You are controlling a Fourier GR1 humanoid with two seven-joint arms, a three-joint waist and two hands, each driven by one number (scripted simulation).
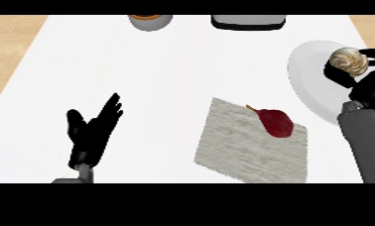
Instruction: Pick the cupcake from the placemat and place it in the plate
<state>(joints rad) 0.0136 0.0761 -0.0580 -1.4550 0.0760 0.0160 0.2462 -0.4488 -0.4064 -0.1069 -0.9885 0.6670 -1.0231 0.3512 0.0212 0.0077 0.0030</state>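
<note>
Left hand (pixel 92 133) stands at the counter's lower left, fingers straight and spread, resting, holding nothing. At the far edge, a grey bowl (pixel 150 21) and a dark-rimmed appliance (pixel 247 22), both partly cut off. Centre-right, the grey placemat (pixel 234 150) carries a dark red pear-like item (pixel 276 122). Right hand (pixel 351 79) is curled round the cupcake (pixel 348 61), over the white plate (pixel 311 79).
</note>
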